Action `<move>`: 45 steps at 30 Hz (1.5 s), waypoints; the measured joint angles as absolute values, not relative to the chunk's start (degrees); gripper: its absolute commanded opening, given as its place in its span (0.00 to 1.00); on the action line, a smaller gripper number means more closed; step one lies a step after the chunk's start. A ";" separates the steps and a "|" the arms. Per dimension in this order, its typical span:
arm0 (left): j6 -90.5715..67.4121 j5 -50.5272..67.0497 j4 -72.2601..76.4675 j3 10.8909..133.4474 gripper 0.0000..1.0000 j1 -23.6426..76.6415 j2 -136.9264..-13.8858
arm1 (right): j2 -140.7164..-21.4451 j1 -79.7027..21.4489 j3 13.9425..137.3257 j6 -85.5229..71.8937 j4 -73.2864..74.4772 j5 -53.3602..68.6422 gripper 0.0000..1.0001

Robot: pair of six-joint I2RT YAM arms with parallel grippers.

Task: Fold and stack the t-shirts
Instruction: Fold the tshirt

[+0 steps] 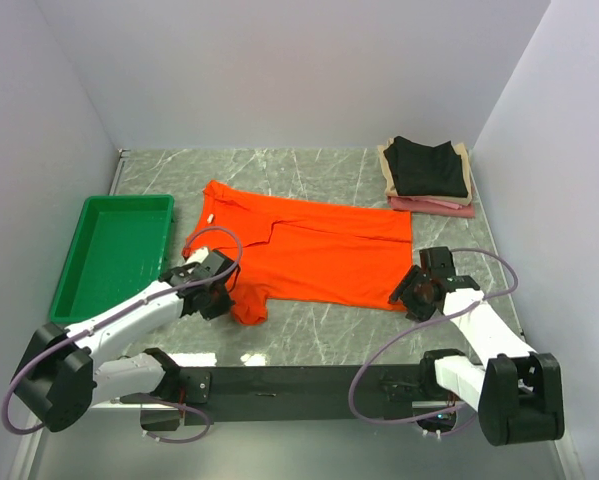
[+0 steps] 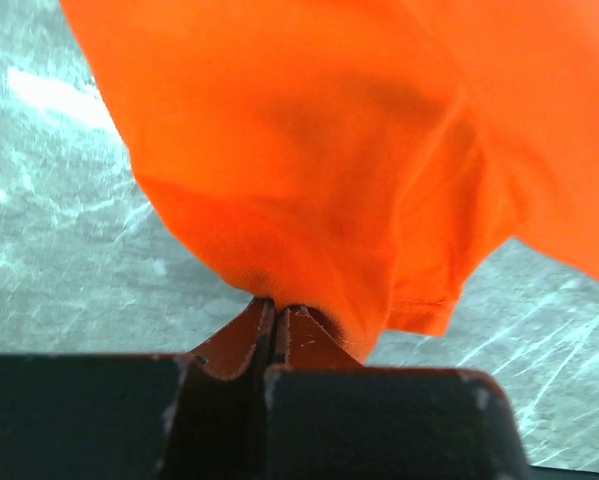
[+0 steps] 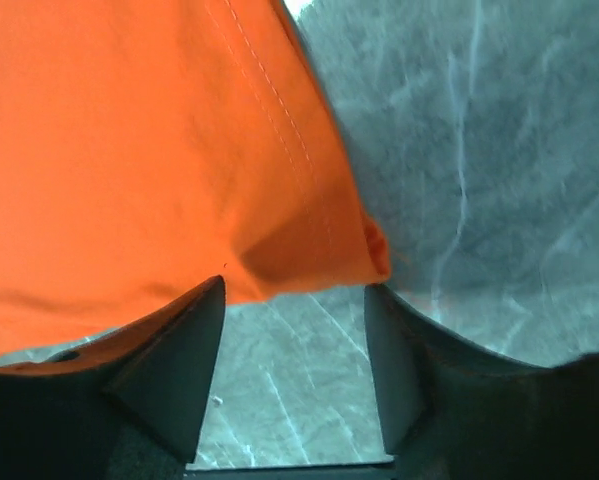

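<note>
The orange t-shirt (image 1: 309, 250) lies spread on the table (image 1: 329, 345). The left gripper (image 2: 276, 318) is clamped on its near sleeve. The right gripper (image 3: 294, 300) stands open astride the hem corner. Lifting now would likely drag the cloth lopsided, with one side unheld.

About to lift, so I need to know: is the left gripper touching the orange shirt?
Touching. The left wrist view shows the left gripper with its jaws shut on a bunched edge of the orange shirt.

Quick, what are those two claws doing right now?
Left gripper: closed on the orange t-shirt.
Right gripper: open, at that shirt's corner.
</note>
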State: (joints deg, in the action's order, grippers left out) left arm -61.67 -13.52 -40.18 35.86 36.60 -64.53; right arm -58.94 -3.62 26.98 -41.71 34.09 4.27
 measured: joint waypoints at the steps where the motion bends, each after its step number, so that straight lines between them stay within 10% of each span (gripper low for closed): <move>1: -61.52 -13.56 -40.10 36.05 0.01 36.42 -64.53 | -59.53 -3.62 26.98 -41.65 33.43 4.21 0.50; 6: -60.53 -13.72 -39.42 37.87 0.01 35.09 -64.53 | -60.55 -3.62 26.98 -42.02 30.79 4.40 0.12; 11: -59.18 -13.37 -37.60 40.10 0.01 33.65 -65.36 | -61.10 -3.62 27.00 -41.63 29.56 4.45 0.00; 45: -50.02 -5.56 -29.41 70.26 0.00 14.96 -93.12 | -84.12 -1.85 53.56 -34.63 32.23 2.55 0.00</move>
